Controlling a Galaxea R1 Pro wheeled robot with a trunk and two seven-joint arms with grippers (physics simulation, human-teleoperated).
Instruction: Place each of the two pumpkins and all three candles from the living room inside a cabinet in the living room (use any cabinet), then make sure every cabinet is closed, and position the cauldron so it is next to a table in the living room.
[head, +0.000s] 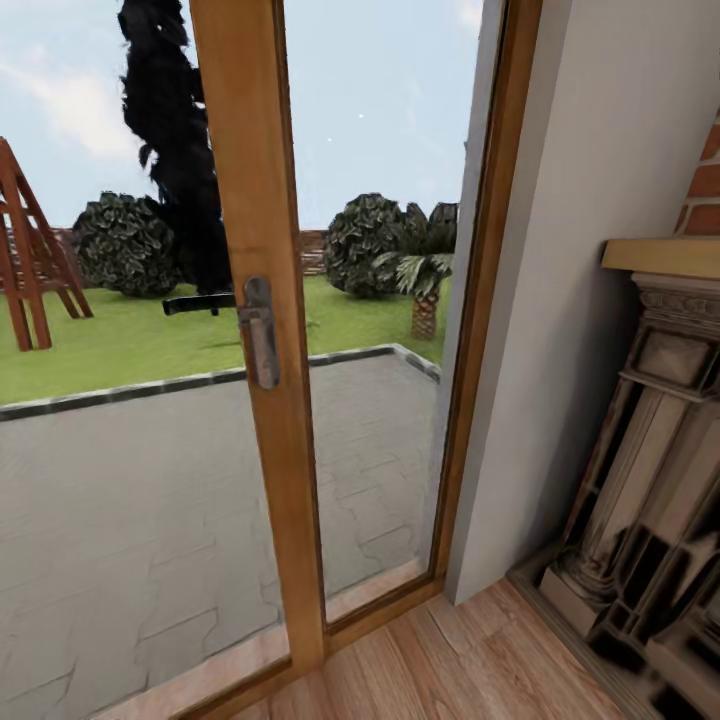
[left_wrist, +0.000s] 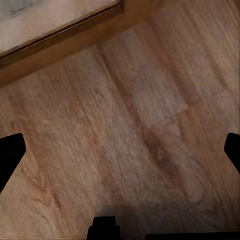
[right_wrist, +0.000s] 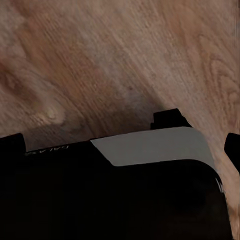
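The pumpkins, candles, cabinet, cauldron and table are out of view. My left gripper (left_wrist: 120, 155) hangs open over the wood plank floor (left_wrist: 130, 100), its two dark fingertips (left_wrist: 10, 155) wide apart with nothing between them. My right gripper (right_wrist: 120, 147) is open too, above the floor (right_wrist: 100, 60) and over the robot's own dark base with its grey panel (right_wrist: 155, 145).
A wood-framed glass door (head: 255, 300) with a metal handle (head: 258, 330) stands straight ahead, with a paved patio and lawn outside. A white wall (head: 560, 300) is to its right. An ornate fireplace surround (head: 650, 480) stands at the far right. Wood floor (head: 450, 660) lies below.
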